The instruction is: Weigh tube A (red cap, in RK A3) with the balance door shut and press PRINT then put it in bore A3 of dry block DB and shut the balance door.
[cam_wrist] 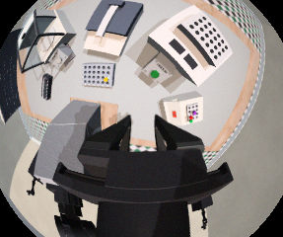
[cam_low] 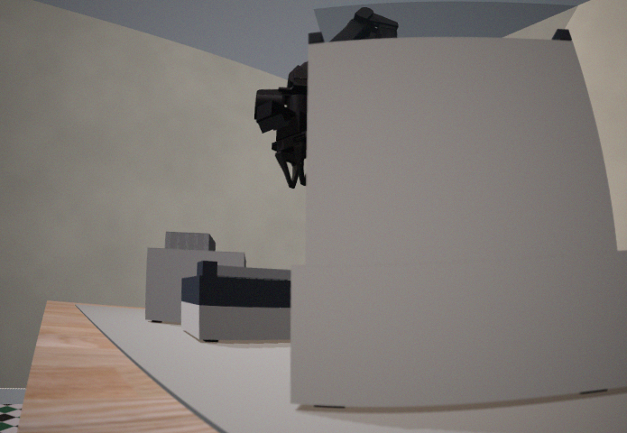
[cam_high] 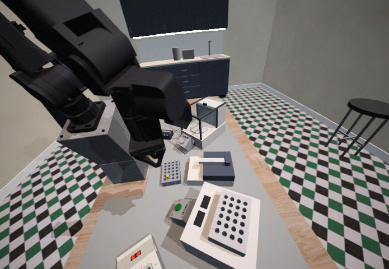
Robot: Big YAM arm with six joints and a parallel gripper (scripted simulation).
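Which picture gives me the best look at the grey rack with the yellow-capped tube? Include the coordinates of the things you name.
The top view: the grey plastic rack [cam_high: 170, 181] [cam_wrist: 99, 85] appears larger there, its holes and yellow cap distinct. The wrist view shows it whole but smaller; the exterior view doesn't show it.

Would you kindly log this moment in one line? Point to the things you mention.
black gripper [cam_high: 157, 163] [cam_low: 298, 184] [cam_wrist: 142, 118]: partly open, nothing held | grey tube rack [cam_high: 170, 171] [cam_wrist: 98, 74]: yellow cap visible
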